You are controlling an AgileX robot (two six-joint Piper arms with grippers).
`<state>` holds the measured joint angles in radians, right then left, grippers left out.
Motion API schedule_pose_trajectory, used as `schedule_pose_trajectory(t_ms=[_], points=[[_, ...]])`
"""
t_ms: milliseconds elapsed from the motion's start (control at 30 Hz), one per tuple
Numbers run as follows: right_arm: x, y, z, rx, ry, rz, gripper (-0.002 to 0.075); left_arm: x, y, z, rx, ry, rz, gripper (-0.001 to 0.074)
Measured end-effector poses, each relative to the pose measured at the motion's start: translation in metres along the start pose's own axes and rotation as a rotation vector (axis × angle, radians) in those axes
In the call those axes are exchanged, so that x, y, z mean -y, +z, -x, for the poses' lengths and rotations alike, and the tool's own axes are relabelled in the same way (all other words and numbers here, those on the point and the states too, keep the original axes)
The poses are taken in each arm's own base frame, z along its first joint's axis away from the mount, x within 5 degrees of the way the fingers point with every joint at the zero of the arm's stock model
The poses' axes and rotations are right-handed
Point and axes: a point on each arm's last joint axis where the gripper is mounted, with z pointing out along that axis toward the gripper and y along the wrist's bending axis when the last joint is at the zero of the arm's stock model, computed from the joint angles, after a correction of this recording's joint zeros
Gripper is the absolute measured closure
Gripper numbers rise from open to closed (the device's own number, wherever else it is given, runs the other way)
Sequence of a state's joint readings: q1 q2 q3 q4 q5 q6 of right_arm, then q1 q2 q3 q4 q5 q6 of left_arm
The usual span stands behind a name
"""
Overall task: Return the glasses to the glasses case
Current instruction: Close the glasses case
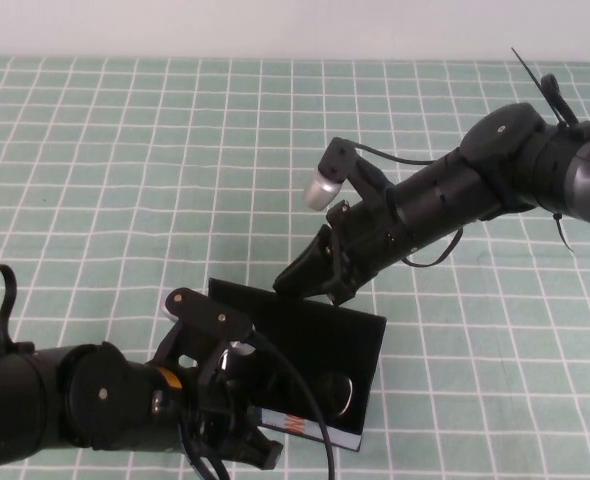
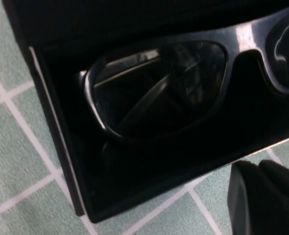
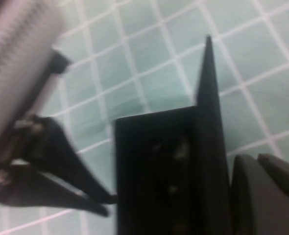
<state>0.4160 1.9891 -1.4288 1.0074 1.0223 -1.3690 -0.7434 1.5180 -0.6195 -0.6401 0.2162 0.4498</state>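
Note:
The black glasses case (image 1: pixel 320 330) lies open near the table's front, its white printed strip (image 1: pixel 293 425) towards me. The black glasses (image 1: pixel 337 393) lie inside it; the left wrist view shows one dark lens (image 2: pixel 159 93) resting in the case's black lining (image 2: pixel 134 169). My left gripper (image 1: pixel 258 448) is shut and empty, just outside the case's front side, as the left wrist view (image 2: pixel 259 169) also shows. My right gripper (image 1: pixel 310 277) is shut and empty at the far edge of the raised lid (image 3: pixel 208 98); its fingertips (image 3: pixel 245 169) sit right beside that lid.
The table is covered by a green cloth (image 1: pixel 125 150) with a white grid. The right arm (image 1: pixel 475 180) reaches in from the back right, over the cloth. The left arm (image 1: pixel 55 400) fills the front left corner.

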Motion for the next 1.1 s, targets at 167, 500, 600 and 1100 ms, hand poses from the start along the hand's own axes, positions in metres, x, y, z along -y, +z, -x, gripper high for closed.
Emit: schedule_pose_trajectory(t_ms=[167, 500, 600, 1100], points=[[-0.008, -0.001, 0.001, -0.012, -0.002, 0.082, 0.0737, 0.000, 0.000, 0.001, 0.011, -0.002, 0.005, 0.0738], [-0.014, 0.002, -0.006, -0.101, 0.084, 0.134, 0.0737, -0.003, 0.000, 0.005, 0.060, -0.005, 0.029, 0.0738], [-0.014, 0.014, -0.016, -0.187, 0.096, 0.145, 0.0737, -0.003, 0.000, 0.006, 0.064, -0.006, 0.030, 0.0738], [-0.036, 0.048, -0.022, -0.405, 0.225, 0.068, 0.0738, -0.001, -0.004, 0.004, 0.044, -0.004, 0.011, 0.0738]])
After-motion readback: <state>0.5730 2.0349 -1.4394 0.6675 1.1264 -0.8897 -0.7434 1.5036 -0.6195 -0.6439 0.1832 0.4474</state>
